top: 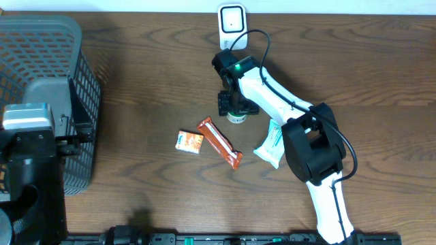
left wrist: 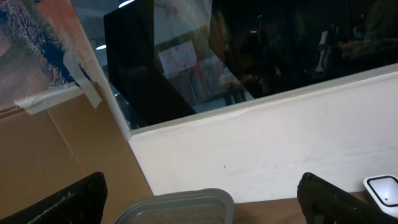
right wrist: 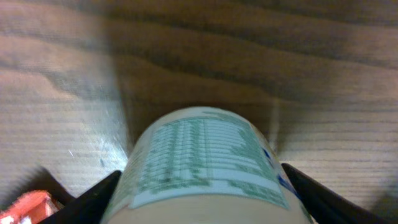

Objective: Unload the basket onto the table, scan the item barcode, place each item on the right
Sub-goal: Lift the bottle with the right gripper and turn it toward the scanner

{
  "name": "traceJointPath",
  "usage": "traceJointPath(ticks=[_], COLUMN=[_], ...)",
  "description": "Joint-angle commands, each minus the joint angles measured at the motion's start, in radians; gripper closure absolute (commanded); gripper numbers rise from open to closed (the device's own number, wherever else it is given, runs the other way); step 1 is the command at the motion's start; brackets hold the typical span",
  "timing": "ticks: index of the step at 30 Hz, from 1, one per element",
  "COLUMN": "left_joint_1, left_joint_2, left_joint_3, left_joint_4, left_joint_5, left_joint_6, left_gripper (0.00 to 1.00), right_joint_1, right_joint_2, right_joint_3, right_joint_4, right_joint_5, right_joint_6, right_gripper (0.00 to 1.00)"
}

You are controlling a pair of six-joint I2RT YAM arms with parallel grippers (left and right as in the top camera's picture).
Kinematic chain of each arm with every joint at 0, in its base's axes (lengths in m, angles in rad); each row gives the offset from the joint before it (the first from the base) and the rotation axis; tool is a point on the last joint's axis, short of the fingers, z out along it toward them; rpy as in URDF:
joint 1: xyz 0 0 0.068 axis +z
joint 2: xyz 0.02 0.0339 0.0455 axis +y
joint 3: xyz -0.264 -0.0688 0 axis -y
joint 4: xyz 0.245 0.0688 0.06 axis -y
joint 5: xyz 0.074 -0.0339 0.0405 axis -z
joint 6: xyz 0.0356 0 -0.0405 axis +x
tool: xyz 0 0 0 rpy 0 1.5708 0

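Note:
The item is a small white tub with a green printed label (right wrist: 205, 162). It fills the lower middle of the right wrist view, with a black finger (right wrist: 93, 199) on each side. My right gripper (top: 236, 107) is part open around this tub (top: 237, 118), which stands on the wooden table just below the white barcode scanner (top: 231, 20) at the back edge. No barcode shows on the side I see. My left gripper (left wrist: 199, 211) hangs open and empty above the basket at the far left.
A grey mesh basket (top: 41, 41) fills the left end of the table. In front of the tub lie a small orange packet (top: 189, 141), a red-orange bar (top: 220, 143) and a white-green pouch (top: 270, 143).

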Motion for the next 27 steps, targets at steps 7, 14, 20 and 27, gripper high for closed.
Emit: traceJointPath(ticks=[7,14,20,27], left_joint_1=[-0.005,-0.005,-0.005,-0.005], left_joint_2=[-0.002,-0.006,-0.048,-0.166], left_joint_3=[0.007,0.007,0.007,0.007], left_joint_4=[0.009,0.021,0.028,0.032], left_joint_5=[-0.009,-0.009,-0.008,-0.008], left_joint_6=[0.014,0.014,0.014,0.013], left_gripper=[0.02,0.02,0.02,0.02], right_joint_1=[0.002,-0.002,-0.027,-0.066], right_joint_2=[0.040,0.037,0.032,0.032], right_joint_3=[-0.050,-0.049,0.009,0.229], right_joint_4=[-0.007,-0.052,-0.153,-0.361], right_joint_5=[0.021,0.009,0.009,-0.001], right_joint_6=[0.071,0.071,0.004,-0.037], right_gripper=[0.33,0.48,0.52,0.59])
